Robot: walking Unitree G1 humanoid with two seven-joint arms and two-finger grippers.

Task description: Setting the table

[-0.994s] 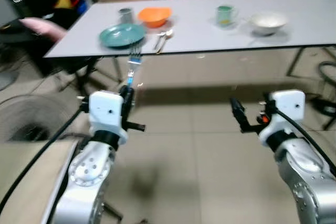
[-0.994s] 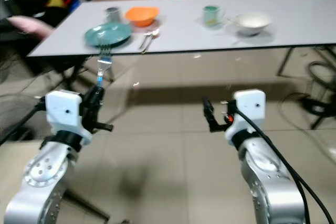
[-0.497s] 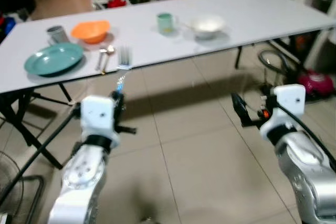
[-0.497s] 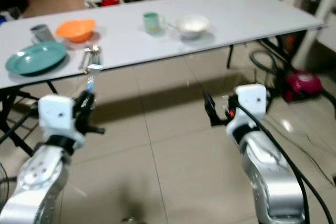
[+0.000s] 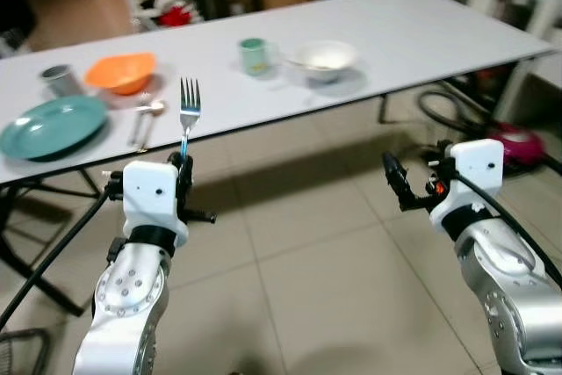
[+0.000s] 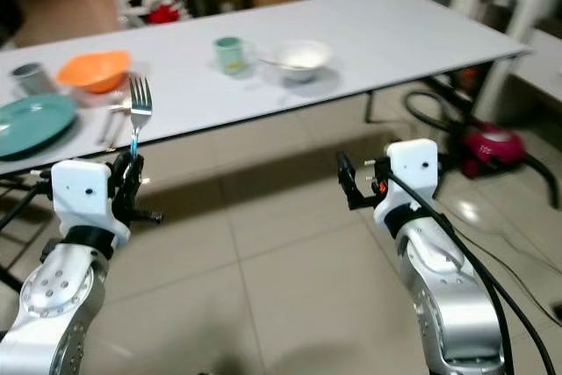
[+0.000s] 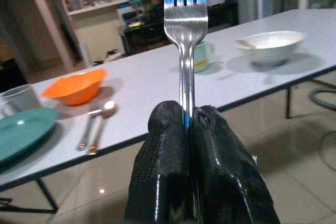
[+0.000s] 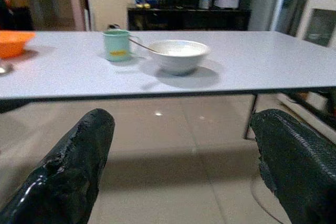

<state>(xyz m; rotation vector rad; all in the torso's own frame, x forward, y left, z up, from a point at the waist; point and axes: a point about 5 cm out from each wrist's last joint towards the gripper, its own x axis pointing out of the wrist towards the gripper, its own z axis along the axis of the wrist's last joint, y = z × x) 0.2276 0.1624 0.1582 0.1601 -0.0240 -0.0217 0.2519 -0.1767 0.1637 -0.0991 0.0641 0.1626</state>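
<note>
While clenched on an upright fork (image 7: 185, 35), left tool (image 7: 189, 124), right tool (image 8: 178, 166) spread wide, holding nothing.

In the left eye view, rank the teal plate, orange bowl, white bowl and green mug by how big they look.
1. Teal plate, largest.
2. Orange bowl and white bowl look alike, so they are not ranked apart.
3. Green mug, smallest.

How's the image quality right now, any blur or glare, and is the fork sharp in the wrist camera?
Left wrist view: the fork is sharp, clamped in the left hand, with a blue sheen on its tines; the orange bowl behind is soft. Right eye view: mild blur, light glaring off the floor tiles. Right wrist view: the right hand's fingers loom dark and blurred, while the white bowl stays fairly clear.
</note>
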